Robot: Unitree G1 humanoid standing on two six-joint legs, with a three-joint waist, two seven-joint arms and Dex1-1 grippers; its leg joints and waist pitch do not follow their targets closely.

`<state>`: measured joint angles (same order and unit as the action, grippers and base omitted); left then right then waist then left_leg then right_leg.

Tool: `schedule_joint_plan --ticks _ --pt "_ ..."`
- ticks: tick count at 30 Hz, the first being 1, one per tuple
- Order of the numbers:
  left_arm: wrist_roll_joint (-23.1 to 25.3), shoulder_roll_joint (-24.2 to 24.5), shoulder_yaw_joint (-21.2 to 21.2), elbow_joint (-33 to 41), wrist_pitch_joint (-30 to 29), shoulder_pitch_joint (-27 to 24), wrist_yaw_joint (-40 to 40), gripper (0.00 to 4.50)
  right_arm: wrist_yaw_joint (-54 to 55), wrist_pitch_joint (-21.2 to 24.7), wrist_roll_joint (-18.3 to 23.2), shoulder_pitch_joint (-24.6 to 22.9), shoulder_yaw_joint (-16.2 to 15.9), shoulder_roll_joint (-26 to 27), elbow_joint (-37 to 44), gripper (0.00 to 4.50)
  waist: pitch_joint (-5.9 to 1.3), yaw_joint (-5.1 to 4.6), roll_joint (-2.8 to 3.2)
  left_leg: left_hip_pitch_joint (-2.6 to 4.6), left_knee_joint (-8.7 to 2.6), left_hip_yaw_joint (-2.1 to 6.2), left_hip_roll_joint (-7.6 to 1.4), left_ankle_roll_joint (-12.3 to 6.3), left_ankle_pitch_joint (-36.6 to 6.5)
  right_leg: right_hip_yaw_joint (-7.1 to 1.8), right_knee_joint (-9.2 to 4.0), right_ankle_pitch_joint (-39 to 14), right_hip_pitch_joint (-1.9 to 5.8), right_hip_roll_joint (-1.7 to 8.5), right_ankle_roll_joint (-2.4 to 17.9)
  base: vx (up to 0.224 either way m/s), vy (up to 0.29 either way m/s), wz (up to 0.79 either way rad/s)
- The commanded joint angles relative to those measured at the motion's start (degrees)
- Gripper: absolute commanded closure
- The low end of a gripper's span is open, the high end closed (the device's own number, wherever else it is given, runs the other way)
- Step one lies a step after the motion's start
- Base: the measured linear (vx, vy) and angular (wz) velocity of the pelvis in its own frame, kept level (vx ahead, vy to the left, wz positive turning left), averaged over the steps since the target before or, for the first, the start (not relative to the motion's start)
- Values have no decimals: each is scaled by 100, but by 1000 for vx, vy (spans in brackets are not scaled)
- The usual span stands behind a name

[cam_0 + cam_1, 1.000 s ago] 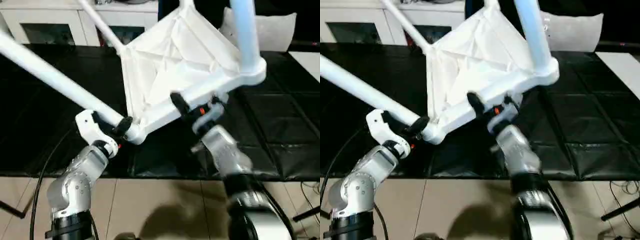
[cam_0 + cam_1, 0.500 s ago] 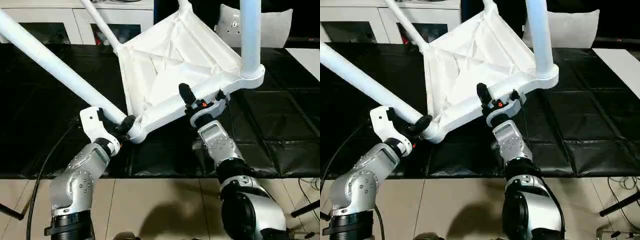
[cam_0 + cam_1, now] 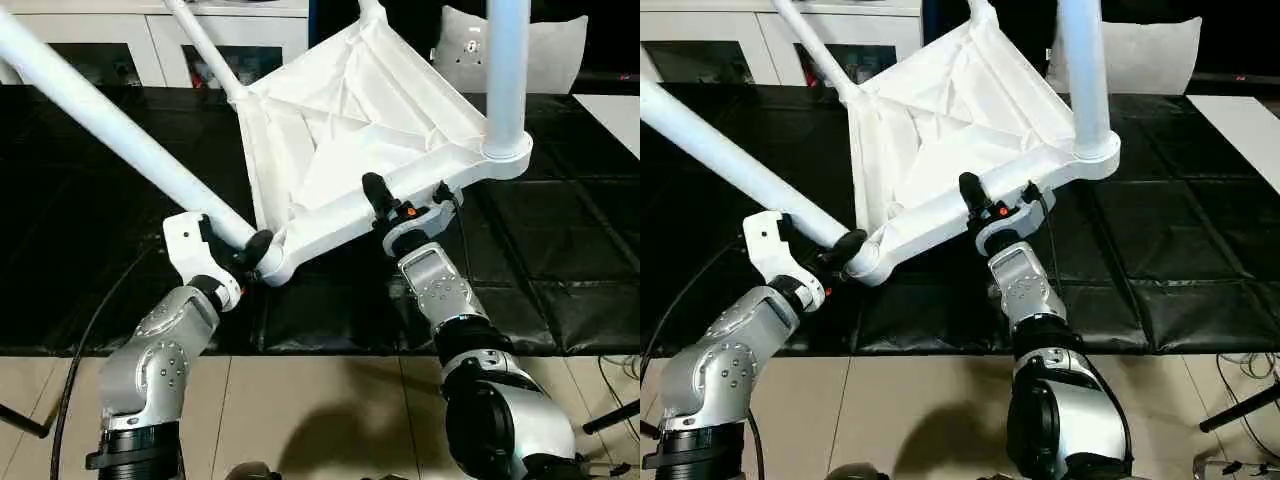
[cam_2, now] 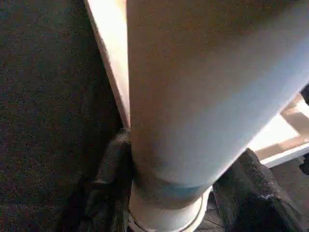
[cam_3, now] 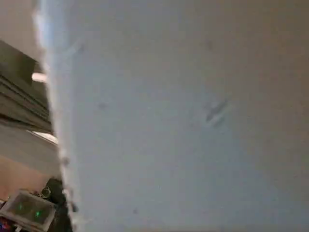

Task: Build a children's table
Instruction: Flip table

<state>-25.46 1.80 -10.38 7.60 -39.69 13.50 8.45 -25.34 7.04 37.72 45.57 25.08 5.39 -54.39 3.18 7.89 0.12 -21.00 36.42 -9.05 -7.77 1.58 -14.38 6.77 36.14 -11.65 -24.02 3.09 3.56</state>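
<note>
Even overhead light; soft robot shadow on floor (image 3: 330, 440); head views sharp; wrist views dim, blurred close-up.

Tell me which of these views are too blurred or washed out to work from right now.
Left eye view: sharp, evenly lit; table top, legs and both hands read clearly. Left wrist view: the leg sits so close that it is soft and tinted orange and blue, with the left hand's fingers dark beside it. Right wrist view: pale blur of white plastic, only its left edge clear.
</note>
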Motion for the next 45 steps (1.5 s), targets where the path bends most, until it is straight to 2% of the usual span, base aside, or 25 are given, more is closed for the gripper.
schedule_joint_plan --ticks 1,2,3,4,5,7,9,12,13,16,18,20,22,23,25,28,29,30,31,33,34,39,42,43,45 --pt "11 -15 215 -236 -103 -122 155 247 -328 -83 -68 306 -150 35 177 244 -441 -1 -16 11 -333 198 -593 -1118 997 -458 -303 49 400 728 1235 0 0 0" --pt "66 10 241 -239 -29 -122 161 247 -343 -113 -109 295 -181 29 184 246 -438 2 -13 9 -335 199 -591 -1111 966 -457 -311 -7 401 731 1218 0 0 0" --pt "67 -16 191 -258 41 -108 126 212 -374 -130 -130 281 -204 30 208 246 -444 3 -8 9 -333 199 -586 -1097 961 -457 -312 -16 406 730 1204 0 0 0" --pt "68 -12 146 -271 84 -93 107 212 -416 -179 -153 262 -230 35 248 246 -447 6 -2 17 -333 200 -593 -1088 975 -455 -307 5 400 727 1208 0 0 0" --pt "63 6 91 -286 193 -77 117 177 -445 -180 -158 246 -238 44 303 246 -445 2 -2 18 -332 203 -598 -1093 992 -454 -305 38 394 722 1210 0 0 0" --pt "37 29 68 -271 231 -77 157 177 -409 -214 -165 245 -228 44 334 246 -446 -1 -4 24 -332 197 -598 -1080 972 -455 -301 35 391 720 1217 0 0 0" --pt "-8 55 41 -237 251 -83 215 155 -329 -309 -174 261 -196 35 351 246 -457 -4 -6 8 -325 202 -590 -1077 1035 -454 -281 133 403 725 1229 0 0 0" --pt "-35 164 -18 -71 404 -191 385 137 -79 -511 -182 340 -70 -75 380 246 -489 -21 -4 10 -294 203 -584 -1176 1270 -446 -230 479 388 718 1289 0 0 0" --pt "-31 243 -43 7 507 -328 480 132 58 -764 -287 356 -43 -185 397 246 -495 -17 -2 7 -282 200 -583 -1232 1348 -441 -218 572 376 711 1308 0 0 0" --pt "-40 329 -93 100 628 -489 563 103 241 -968 -347 361 41 -345 417 246 -516 20 -11 -5 -245 185 -578 -1295 1473 -444 -170 739 340 703 1378 0 0 0" --pt "-51 457 -57 244 691 -638 767 96 402 -1102 -395 332 116 -507 494 246 -481 41 -8 -20 -243 172 -579 -1330 1333 -447 -203 562 308 696 1360 0 0 0" --pt "11 591 44 404 790 -762 946 68 494 -1203 -542 275 80 -649 638 246 -449 93 -3 12 -269 159 -601 -1189 935 -452 -264 9 290 690 1245 0 0 0" --pt "31 631 80 455 821 -799 1000 54 527 -1229 -596 257 59 -689 689 246 -432 140 11 42 -285 137 -608 -1034 717 -459 -297 -231 271 668 1170 0 0 0" --pt "101 762 196 636 922 -925 1161 54 675 -1286 -757 205 18 -830 824 246 -420 135 -12 14 -306 128 -614 -960 618 -460 -301 -321 295 670 1117 0 0 0" --pt "192 995 402 1008 1036 -1142 1419 37 926 -1343 -1101 93 -107 -1093 1075 246 -420 151 -5 11 -322 136 -636 -835 559 -458 -293 -509 298 687 1015 0 0 0" --pt "210 1050 450 1095 1064 -1193 1478 17 983 -1362 -1183 68 -142 -1154 1127 246 -399 146 -3 66 -330 74 -612 -602 264 -482 -337 -667 244 657 960 0 0 0" --pt "309 1312 614 1345 1039 -1243 1638 17 1235 -1246 -1459 -69 -266 -1313 1432 246 -392 141 -39 45 -352 71 -604 -510 162 -489 -350 -727 279 660 901 0 0 0" --pt "322 1337 627 1364 1042 -1240 1653 13 1265 -1232 -1493 -86 -283 -1327 1469 246 -396 142 -36 34 -360 82 -604 -489 172 -492 -331 -715 290 660 854 0 0 0" --pt "474 1572 725 1518 1071 -1166 1723 13 1506 -1087 -1805 -237 -451 -1460 1827 246 -393 121 -63 21 -369 85 -598 -469 162 -488 -336 -721 300 652 778 0 0 0" --pt "536 1641 741 1548 1085 -1117 1712 12 1564 -1036 -1900 -284 -514 -1497 1942 246 -396 117 -47 30 -370 85 -583 -436 183 -488 -328 -701 289 633 673 0 0 0" --pt "602 1765 717 1615 1116 -948 1705 12 1734 -952 -2090 -358 -606 -1573 2107 246 -376 102 -67 7 -381 81 -566 -390 122 -491 -357 -790 303 636 618 0 0 0" --pt "719 2049 657 1776 1213 -555 1775 0 1887 -742 -2330 -474 -767 -1682 2378 246 -371 34 -88 -21 -405 85 -518 -239 -111 -486 -396 -1098 338 629 392 0 0 0" --pt "1207 2546 867 1811 1375 -21 1890 0 2035 -381 -2654 -600 -1114 -1824 2757 246 -357 -44 -117 -61 -414 96 -485 -244 -162 -470 -420 -1255 372 614 256 0 0 0" --pt "1259 2588 902 1808 1394 48 1899 0 2050 -341 -2678 -609 -1147 -1836 2797 246 -352 -33 -115 -44 -414 94 -475 -234 -186 -468 -458 -1475 355 601 107 0 0 0" --pt "1448 2694 1044 1778 1474 274 1940 0 2084 -226 -2721 -624 -1226 -1861 2897 246 -350 -67 -124 -61 -418 100 -475 -204 -142 -464 -458 -1482 360 604 100 0 0 0"
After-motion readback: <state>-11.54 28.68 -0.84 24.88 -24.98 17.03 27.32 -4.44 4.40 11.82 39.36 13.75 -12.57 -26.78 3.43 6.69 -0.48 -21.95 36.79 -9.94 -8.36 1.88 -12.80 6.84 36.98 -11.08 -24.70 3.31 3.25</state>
